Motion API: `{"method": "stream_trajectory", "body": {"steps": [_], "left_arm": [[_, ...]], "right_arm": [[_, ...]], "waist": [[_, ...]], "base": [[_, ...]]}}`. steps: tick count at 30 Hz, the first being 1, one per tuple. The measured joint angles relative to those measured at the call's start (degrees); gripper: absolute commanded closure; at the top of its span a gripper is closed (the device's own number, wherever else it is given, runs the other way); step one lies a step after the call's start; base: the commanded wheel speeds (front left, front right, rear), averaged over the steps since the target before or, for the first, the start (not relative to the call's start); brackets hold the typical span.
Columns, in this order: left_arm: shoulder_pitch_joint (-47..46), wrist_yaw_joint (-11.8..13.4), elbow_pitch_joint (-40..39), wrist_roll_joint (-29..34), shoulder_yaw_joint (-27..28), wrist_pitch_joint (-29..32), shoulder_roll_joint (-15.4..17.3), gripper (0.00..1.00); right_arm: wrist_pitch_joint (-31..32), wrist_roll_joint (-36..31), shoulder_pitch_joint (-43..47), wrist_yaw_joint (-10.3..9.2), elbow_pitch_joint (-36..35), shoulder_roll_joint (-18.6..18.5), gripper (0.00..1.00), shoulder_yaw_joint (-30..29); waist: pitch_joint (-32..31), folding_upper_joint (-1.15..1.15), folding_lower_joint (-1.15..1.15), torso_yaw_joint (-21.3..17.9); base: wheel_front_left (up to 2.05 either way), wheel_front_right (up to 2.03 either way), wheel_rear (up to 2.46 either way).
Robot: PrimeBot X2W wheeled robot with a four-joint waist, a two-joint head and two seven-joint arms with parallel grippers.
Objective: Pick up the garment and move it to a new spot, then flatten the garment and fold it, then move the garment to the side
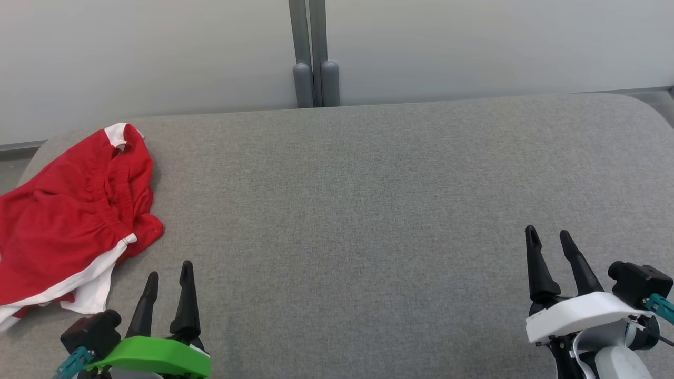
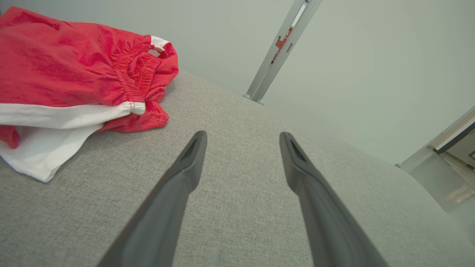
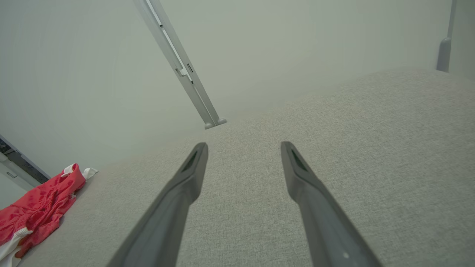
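I am watching the garment (image 1: 73, 221) lying crumpled at the far left end of the tabletop (image 1: 368, 210), to the left of my left fingers (image 1: 184, 300) and slightly beyond them, near but not touching. Its long axis is running from the near left edge away toward the wall, leaning slightly right. My right fingers (image 1: 537, 268) are sitting well apart from it, so I am judging the left arm the one to reach. Both pairs of fingers are standing spread, holding nothing. The garment is showing as red shorts with white trim, the gathered waistband facing my left fingers.
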Motion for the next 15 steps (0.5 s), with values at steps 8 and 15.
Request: {"method": "stream_trajectory", "body": {"steps": [8, 15], "left_arm": [[0.1, 0.0, -0.6, 4.5, -0.5, -1.1, 0.1, 0.00], [0.2, 0.0, -0.8, 8.3, -0.9, -2.1, 0.3, 0.00]], "right_arm": [[-1.1, -4.8, 0.1, 0.00, -0.4, 0.0, 0.00, 0.3], [-2.1, -9.1, 0.4, 0.00, -0.8, 0.0, 0.00, 0.3]], "waist": [[0.1, 0.00, 0.00, 0.1], [0.1, 0.00, 0.00, 0.1]], "base": [[0.00, 0.00, 0.00], [0.00, 0.00, 0.00]]}}
